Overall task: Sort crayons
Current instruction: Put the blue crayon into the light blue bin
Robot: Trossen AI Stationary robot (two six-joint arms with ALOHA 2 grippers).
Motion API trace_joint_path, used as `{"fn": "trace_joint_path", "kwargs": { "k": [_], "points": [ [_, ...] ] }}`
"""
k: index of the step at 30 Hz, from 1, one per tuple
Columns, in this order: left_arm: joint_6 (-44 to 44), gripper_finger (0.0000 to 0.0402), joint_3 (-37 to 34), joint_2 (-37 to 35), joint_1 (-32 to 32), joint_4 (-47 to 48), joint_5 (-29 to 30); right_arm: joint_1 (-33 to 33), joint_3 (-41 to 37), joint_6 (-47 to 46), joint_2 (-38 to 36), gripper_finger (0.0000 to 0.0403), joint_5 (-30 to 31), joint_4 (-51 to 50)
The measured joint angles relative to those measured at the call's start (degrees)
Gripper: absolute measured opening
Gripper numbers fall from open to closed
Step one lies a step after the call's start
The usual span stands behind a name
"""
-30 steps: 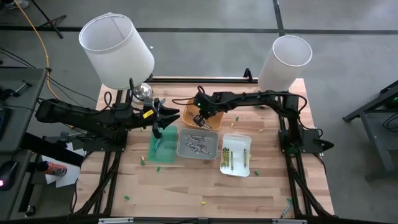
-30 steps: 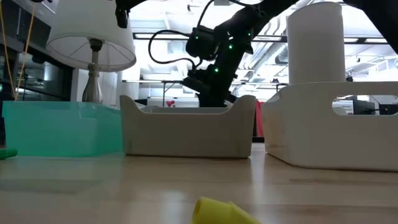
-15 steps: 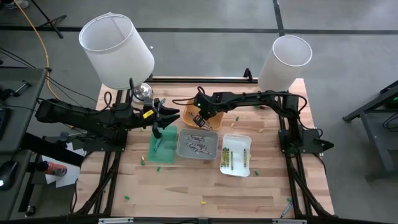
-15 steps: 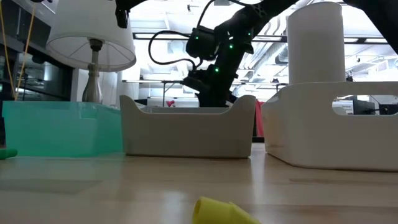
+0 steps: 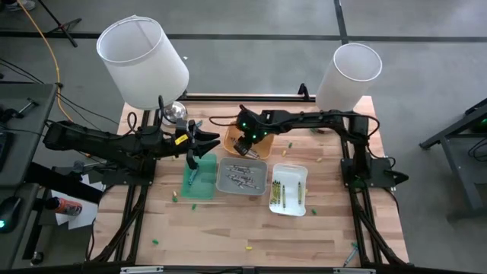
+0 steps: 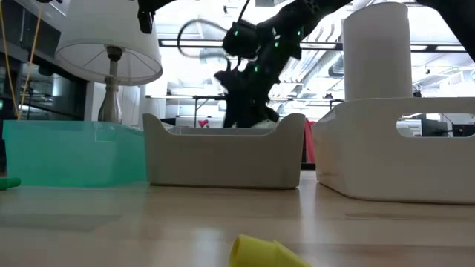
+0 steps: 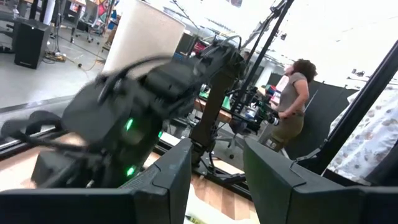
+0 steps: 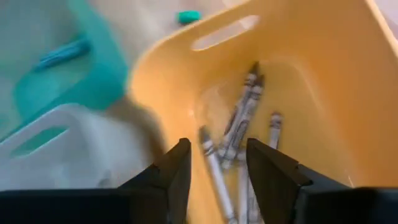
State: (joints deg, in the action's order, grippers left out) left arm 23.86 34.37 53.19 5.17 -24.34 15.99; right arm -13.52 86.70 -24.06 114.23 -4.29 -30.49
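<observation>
Four plastic trays stand in the middle of the wooden tabletop (image 5: 319, 228): an orange tray (image 5: 232, 137), a green tray (image 5: 199, 181), a grey tray (image 5: 242, 176) and a white tray (image 5: 289, 189). The right hand (image 5: 245, 146) is above the orange tray, at its side near the grey tray. Its fingers (image 8: 171, 171) are apart and nothing is between them. In the right wrist view, several grey crayons (image 8: 239, 134) lie on the bottom of the orange tray, directly under these open fingers. More grey crayons (image 5: 240, 178) lie in the grey tray, and dark and yellow crayons (image 5: 277, 196) lie in the white tray. One blue crayon (image 8: 62, 51) is in the green tray.

The left hand (image 5: 199, 149) is over the far end of the green tray. Its fingers (image 7: 165, 180) are also apart and hold nothing.

Some crayons lie loose on the tabletop: a yellow one (image 5: 247, 247) near the front edge, a green one (image 5: 154, 242) at the front left, and some green ones (image 5: 290, 143) beside the right arm. Two lamps with white shades (image 5: 143, 61) stand at the back corners. In the left wrist view a person (image 7: 289, 102) stands in the room behind.
</observation>
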Motion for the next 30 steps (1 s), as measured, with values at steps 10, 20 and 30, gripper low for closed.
{"fn": "trace_joint_path", "kwargs": {
  "k": [10, 20, 30],
  "points": [
    [-1.52, 0.0131, 0.00, -0.81, 0.00, -0.93, -0.40, 1.88, -1.87, 7.87, -14.54, 0.0161, -0.26, -6.11],
    [-6.88, 0.0131, 0.00, -1.03, 0.00, -0.76, -0.44, 9.71, -24.95, -0.91, -41.19, 0.0161, 8.88, 10.60],
    [-12.07, 0.0131, 0.00, -1.03, 0.00, 0.60, -0.42, 18.00, -43.73, 2.29, -52.54, 0.0161, 14.15, 52.37]
  ]
}}
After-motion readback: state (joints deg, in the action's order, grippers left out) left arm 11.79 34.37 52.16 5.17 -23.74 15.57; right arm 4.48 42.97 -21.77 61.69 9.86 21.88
